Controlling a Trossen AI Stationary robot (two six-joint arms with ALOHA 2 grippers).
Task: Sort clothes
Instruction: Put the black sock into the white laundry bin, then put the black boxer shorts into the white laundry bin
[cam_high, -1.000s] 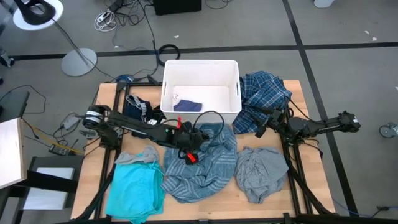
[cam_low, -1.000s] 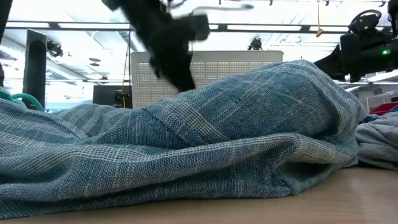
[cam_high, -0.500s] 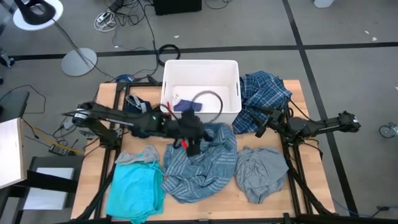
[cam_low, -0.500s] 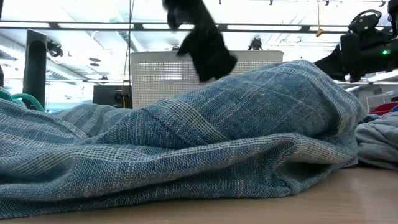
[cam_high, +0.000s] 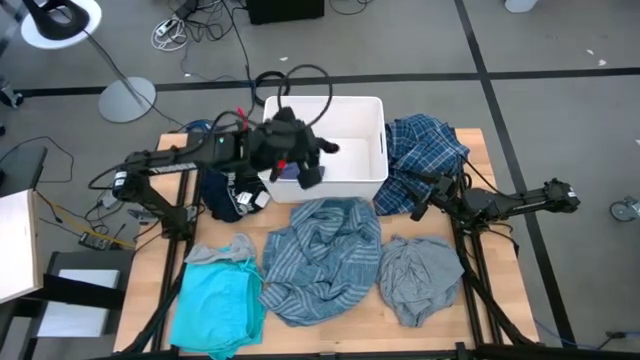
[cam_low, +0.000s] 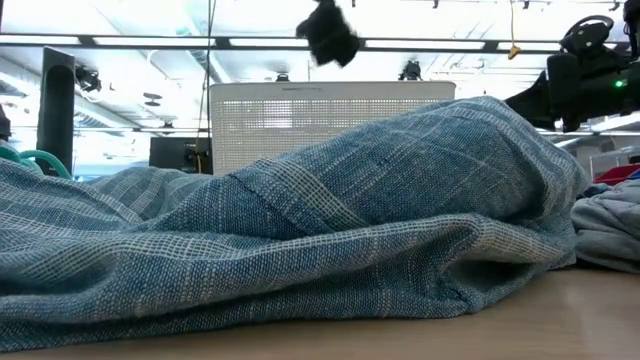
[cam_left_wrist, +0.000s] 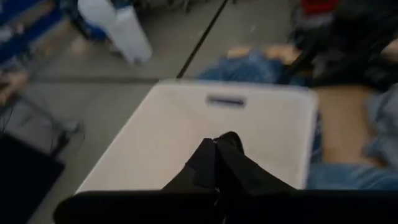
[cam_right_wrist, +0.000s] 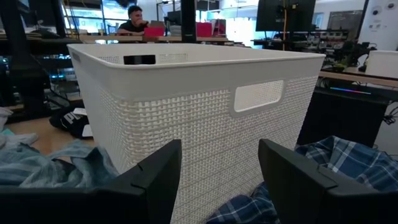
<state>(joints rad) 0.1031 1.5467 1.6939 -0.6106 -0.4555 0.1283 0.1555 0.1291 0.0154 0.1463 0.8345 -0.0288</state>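
Observation:
My left gripper (cam_high: 316, 160) is over the white bin (cam_high: 325, 100), high above its floor. It is shut on a small dark piece (cam_high: 312, 176), which shows as a dark lump in the low view (cam_low: 328, 32). The blue-grey striped shirt (cam_high: 320, 255) lies crumpled at the table's middle. The turquoise garment (cam_high: 215, 305) is near left, the grey one (cam_high: 420, 275) near right. The plaid shirt (cam_high: 425, 150) lies right of the bin. Dark striped pieces (cam_high: 228, 192) lie left of the bin. My right gripper (cam_right_wrist: 217, 180) is open beside the plaid shirt, facing the bin's wall (cam_right_wrist: 186, 93). My left gripper holds the small dark piece (cam_low: 330, 40) between its shut fingers (cam_left_wrist: 205, 163), which slant down from the table's left. The fingers hide the place of contact in the wrist view. The piece hangs below the gripper, clear of the bin and the table.
Another dark blue piece (cam_high: 287, 172) lies in the bin, partly under my left arm. The bin's floor (cam_left_wrist: 186, 124) is otherwise bare. My right arm (cam_high: 500, 203) lies along the table's right side. A person sits in the room beyond the bin (cam_right_wrist: 132, 17).
My left gripper has risen from the striped shirt and gone toward the table's far edge, to above the bin, staying shut. The dark piece has been lifted clear with it. The striped shirt lies uncovered where it was.

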